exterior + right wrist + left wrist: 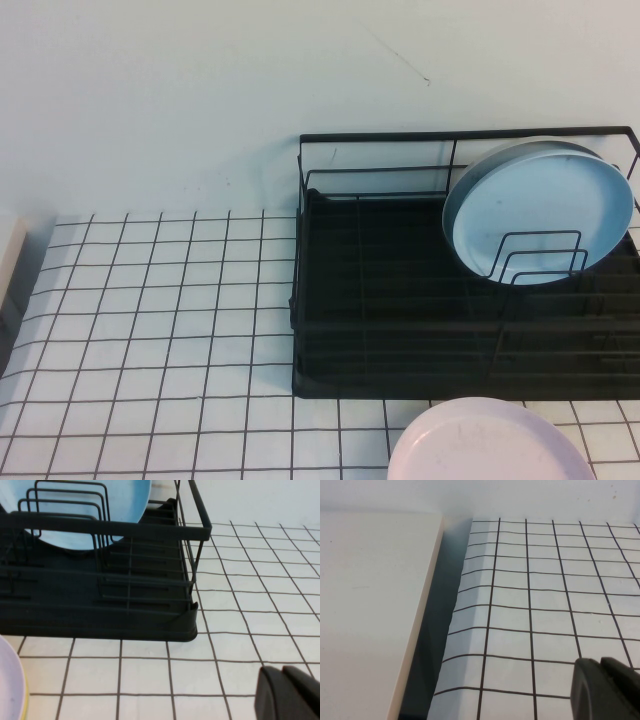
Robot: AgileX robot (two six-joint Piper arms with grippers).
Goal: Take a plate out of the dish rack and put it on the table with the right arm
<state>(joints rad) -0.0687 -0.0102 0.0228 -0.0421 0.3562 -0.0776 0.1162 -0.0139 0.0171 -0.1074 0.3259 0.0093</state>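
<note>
Right hand (290,692) closed, empty, wrist-view only; left hand (605,687) closed; plate (540,212) racked.

One black dish rack (400,330) sits right of centre on my gridded table (150,320). I count at least three plates: one light blue plate (545,205) and a grey one behind it upper right in the rack, one pale pink plate (490,445) at the lower edge.

matte black rounded jaws
</note>
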